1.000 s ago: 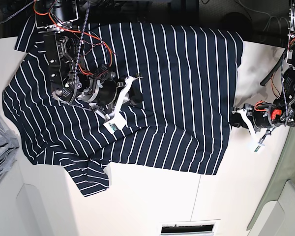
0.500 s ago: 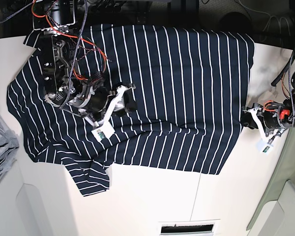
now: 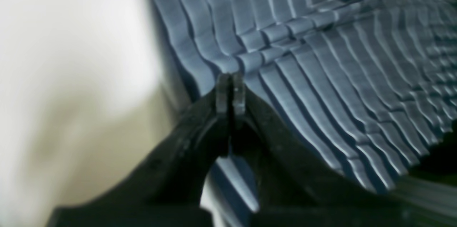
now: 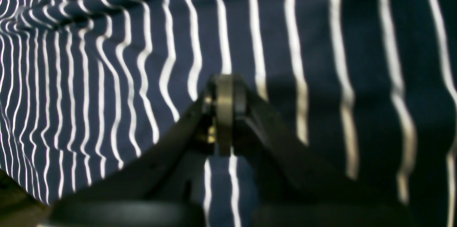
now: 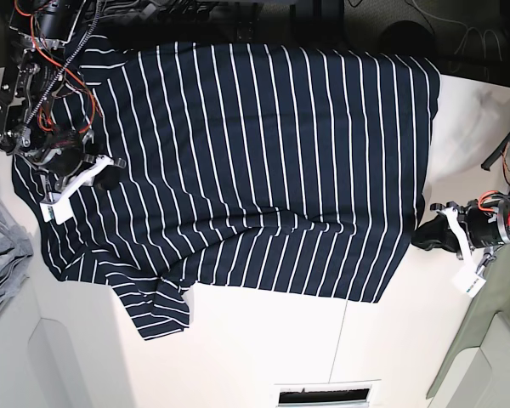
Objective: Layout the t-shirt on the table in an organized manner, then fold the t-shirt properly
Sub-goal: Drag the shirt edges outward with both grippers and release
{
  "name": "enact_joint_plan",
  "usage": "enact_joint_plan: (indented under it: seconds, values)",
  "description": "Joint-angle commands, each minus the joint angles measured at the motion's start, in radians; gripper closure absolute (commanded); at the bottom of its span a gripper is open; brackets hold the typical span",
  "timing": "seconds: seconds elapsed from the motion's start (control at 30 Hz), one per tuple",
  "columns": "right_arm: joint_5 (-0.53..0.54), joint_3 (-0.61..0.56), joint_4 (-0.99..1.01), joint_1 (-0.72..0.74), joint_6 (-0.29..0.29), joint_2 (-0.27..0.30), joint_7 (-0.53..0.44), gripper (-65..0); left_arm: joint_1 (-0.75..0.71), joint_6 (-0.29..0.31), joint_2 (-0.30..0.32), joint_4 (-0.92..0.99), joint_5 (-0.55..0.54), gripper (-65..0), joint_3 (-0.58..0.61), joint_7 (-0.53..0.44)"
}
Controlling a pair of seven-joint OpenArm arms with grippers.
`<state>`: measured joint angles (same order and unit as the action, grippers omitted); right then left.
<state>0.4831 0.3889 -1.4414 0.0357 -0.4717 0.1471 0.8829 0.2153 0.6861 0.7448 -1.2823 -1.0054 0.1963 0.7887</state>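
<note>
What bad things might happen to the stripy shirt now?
1. The left gripper is shut on the t-shirt at its edge; if it pulls further, the cloth might slip out or stretch.
2. One sleeve lies folded over near the front. It may stay creased unless someone flattens it.
3. The shirt's far edge hangs past the table, so more pulling might drag it off.

The base view looks straight down on the whole surface (image 5: 263,340) from well above. Each wrist view peers close along its own tool, the left tool (image 3: 230,93) and the right tool (image 4: 225,95), at the striped t-shirt (image 5: 255,161) that all three views share.
</note>
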Motion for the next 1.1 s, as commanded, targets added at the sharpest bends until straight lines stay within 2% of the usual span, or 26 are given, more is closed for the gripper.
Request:
enact_joint_plan:
  seconds: [0.0,0.2,0.33,0.43,0.5,0.57,0.67,0.77,0.93,1.07]
  values:
    - [0.023,0.005,-0.014,-0.002,-0.008,0.018,-0.011,0.0,-0.009,0.012,0.018,-0.043,-0.023,0.0,-0.01,-0.009]
    - [0.01,0.005,-0.014,-0.076,-0.022,0.058,-0.013,0.0,-0.143,0.012,-0.047,-0.111,0.034,0.0,-0.01,-0.006]
    - [-0.016,0.004,-0.013,-0.121,-0.031,0.063,-0.05,0.0,-0.22,0.012,-0.089,-0.109,0.146,0.0,-0.01,-0.009]
    - [-0.045,0.0,0.026,-0.139,-0.031,0.063,-0.102,0.0,-0.255,0.012,-0.114,-0.096,0.283,0.0,-0.009,-0.089]
    - [-0.068,-0.008,0.09,-0.127,-0.031,0.064,-0.135,0.0,-0.249,-0.058,-0.134,-0.049,0.374,0.0,-0.009,-0.147]
    - [-0.068,-0.019,0.162,-0.101,-0.031,0.069,-0.163,0.0,-0.228,-0.097,-0.156,0.026,0.436,0.0,-0.008,-0.182]
    - [-0.068,-0.023,0.26,-0.039,-0.031,0.069,-0.175,0.0,-0.16,-0.1,-0.194,0.165,0.494,0.0,-0.004,-0.188]
    - [-0.068,-0.023,0.329,0.042,-0.057,0.069,-0.181,0.0,-0.066,-0.1,-0.224,0.293,0.517,0.0,-0.004,-0.216]
    - [-0.069,-0.023,0.405,0.18,-0.056,0.069,-0.195,0.0,0.108,-0.147,-0.263,0.469,0.567,0.0,-0.004,-0.275]
    - [-0.068,-0.023,0.445,0.273,-0.056,0.068,-0.195,0.0,0.22,-0.151,-0.276,0.565,0.583,0.0,-0.004,-0.294]
